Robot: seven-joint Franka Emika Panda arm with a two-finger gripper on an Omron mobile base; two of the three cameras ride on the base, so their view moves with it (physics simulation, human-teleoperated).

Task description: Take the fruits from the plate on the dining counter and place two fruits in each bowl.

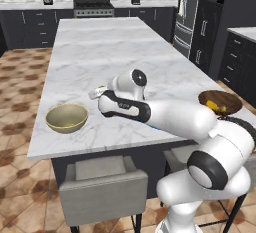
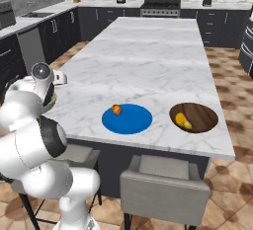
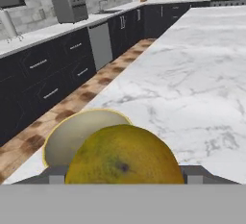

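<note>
A round yellow-green fruit [image 3: 124, 155] sits in my gripper [image 3: 124, 179], which is shut on it; its fingers are mostly hidden behind the fruit. Just beyond and below it is the tan bowl [image 3: 79, 130], which looks bare inside. In the left base view the gripper [image 1: 94, 94] hangs above the dining counter [image 1: 100, 52], just right of the tan bowl [image 1: 66, 117]. The blue plate [image 2: 129, 120] carries one round orange fruit [image 2: 116, 109]. Two yellowish fruits lie in the dark brown bowl [image 2: 197, 118]. My arm hides most of the plate in the left base view.
Grey stools [image 2: 165, 182] stand under the counter's near edge. Dark cabinets [image 3: 53, 74] with light tops run along the left wall, across a tiled floor aisle. A stove [image 1: 93, 8] stands at the back wall. The far half of the marble top is bare.
</note>
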